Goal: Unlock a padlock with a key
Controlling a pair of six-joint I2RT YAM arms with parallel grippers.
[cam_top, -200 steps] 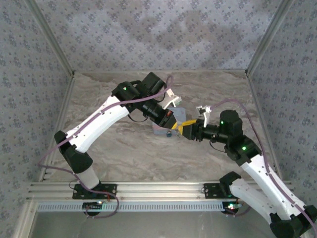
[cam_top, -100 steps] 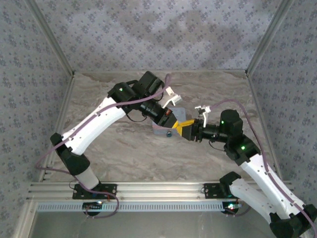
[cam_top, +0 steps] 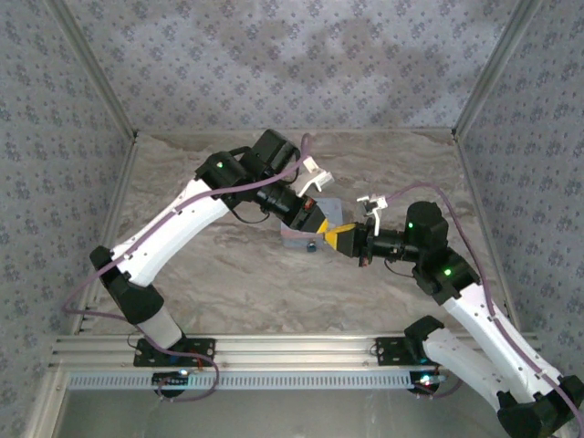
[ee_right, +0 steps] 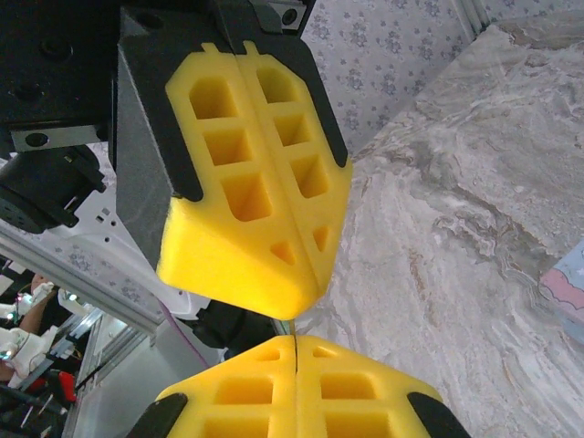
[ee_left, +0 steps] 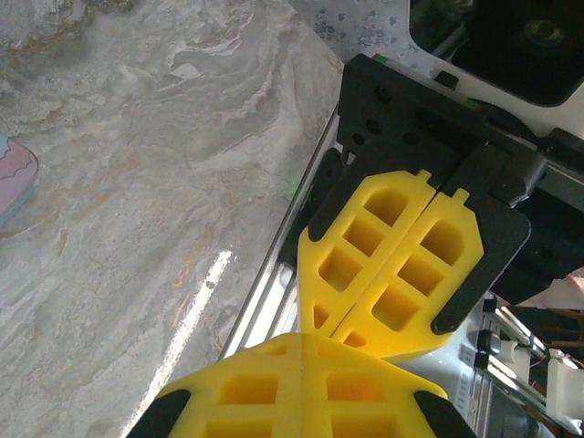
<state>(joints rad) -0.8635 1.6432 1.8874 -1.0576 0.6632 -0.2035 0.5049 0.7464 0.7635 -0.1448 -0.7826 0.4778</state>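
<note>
My left gripper [cam_top: 326, 229] and right gripper [cam_top: 338, 236] meet tip to tip above the table, both with yellow fingers pressed shut. In the left wrist view my own tips [ee_left: 304, 345] touch the right gripper's tips [ee_left: 351, 330]. In the right wrist view a thin dark sliver, seemingly the key edge-on [ee_right: 294, 338], stands in the seam of my right gripper [ee_right: 295, 345] and reaches the left gripper's tip [ee_right: 301, 297]. The padlock [cam_top: 311, 246] is a tiny dark bluish spot at the front of the pastel tin [cam_top: 295, 240], just below the grippers.
The tin's edge shows at the left wrist view's left border [ee_left: 13, 178] and the right wrist view's right border [ee_right: 566, 278]. Patterned walls enclose the marble table [cam_top: 228, 274]. An aluminium rail [cam_top: 274, 347] runs along the near edge.
The left gripper has moved slightly up. The two pairs of yellow tips now touch. The tin has not moved.
</note>
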